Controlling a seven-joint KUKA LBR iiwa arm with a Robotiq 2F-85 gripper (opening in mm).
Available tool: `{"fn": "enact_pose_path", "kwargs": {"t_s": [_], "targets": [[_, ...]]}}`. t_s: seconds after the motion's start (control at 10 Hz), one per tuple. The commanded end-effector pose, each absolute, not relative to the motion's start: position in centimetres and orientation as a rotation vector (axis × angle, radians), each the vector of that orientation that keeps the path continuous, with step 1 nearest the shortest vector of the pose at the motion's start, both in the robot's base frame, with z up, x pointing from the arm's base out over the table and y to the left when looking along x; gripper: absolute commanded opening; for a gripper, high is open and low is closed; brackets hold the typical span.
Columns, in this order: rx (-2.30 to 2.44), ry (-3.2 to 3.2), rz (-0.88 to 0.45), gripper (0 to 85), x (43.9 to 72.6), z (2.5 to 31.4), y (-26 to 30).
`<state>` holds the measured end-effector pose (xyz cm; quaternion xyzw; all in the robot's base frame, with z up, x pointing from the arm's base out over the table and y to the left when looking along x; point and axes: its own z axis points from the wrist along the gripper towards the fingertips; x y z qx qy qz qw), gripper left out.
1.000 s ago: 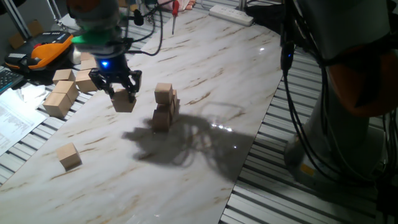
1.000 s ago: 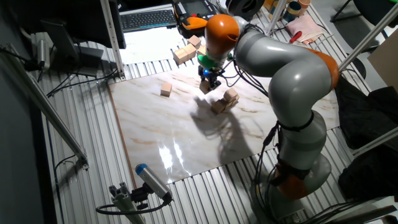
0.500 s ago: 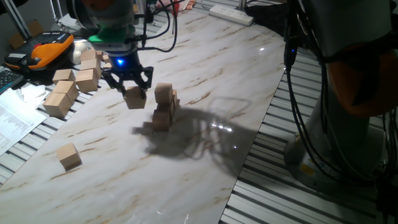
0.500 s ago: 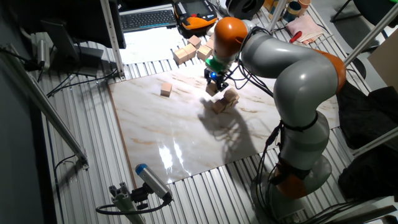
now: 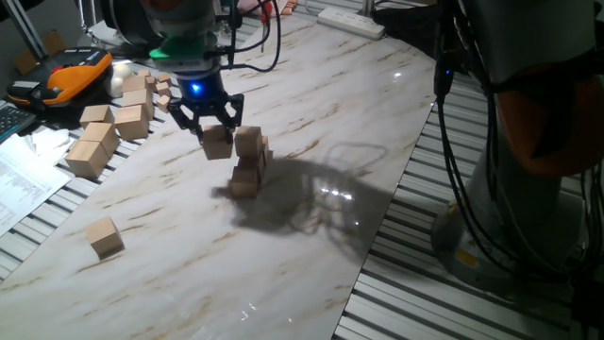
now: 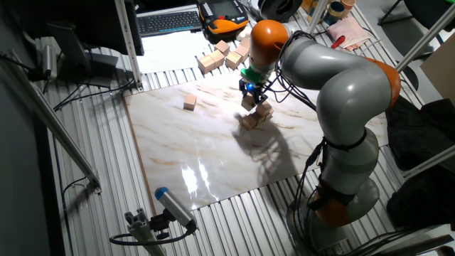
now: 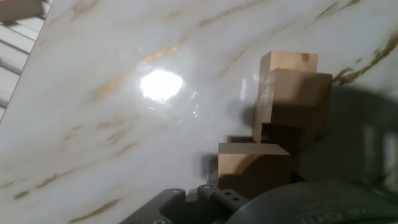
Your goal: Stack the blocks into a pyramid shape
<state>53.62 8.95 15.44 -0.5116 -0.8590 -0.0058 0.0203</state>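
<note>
My gripper (image 5: 216, 132) is shut on one tan wooden block (image 5: 217, 144) and holds it in the air just left of the stack of blocks (image 5: 248, 162), about level with the stack's top cube (image 5: 248, 142). From the other fixed view the gripper (image 6: 249, 97) and its block (image 6: 249, 104) hang right above the stack (image 6: 255, 117). In the hand view the held block (image 7: 254, 167) sits at the bottom edge, with the stack (image 7: 291, 99) close behind it. A single block (image 5: 104, 236) lies alone at the front left of the marble board (image 5: 311, 113), also seen as the lone block (image 6: 189, 104).
Bigger pale wooden blocks (image 5: 94, 146) and tiny cubes (image 5: 162, 87) lie in a heap off the board's left edge. An orange device (image 5: 66, 76), papers (image 5: 24, 179) and a power strip (image 5: 351, 21) border the board. Cables (image 5: 444, 85) hang at the right.
The gripper has carried its block to the right and a little away, from well left of the stack to right beside its top. The stack and the lone block have not moved.
</note>
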Motion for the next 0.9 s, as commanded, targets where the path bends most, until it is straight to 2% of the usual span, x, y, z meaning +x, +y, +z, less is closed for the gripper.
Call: {"fn": "enact_pose_path", "kwargs": {"t_s": [0.0, 0.4, 0.8], "targets": [[-1.584, -2.664, -0.025, 0.0, 53.6, 15.5, 8.7], [-1.594, -2.666, 0.048, 0.0, 52.6, 16.1, 8.5], [-1.604, -2.660, 0.048, 0.0, 53.0, 16.1, 9.3]]}}
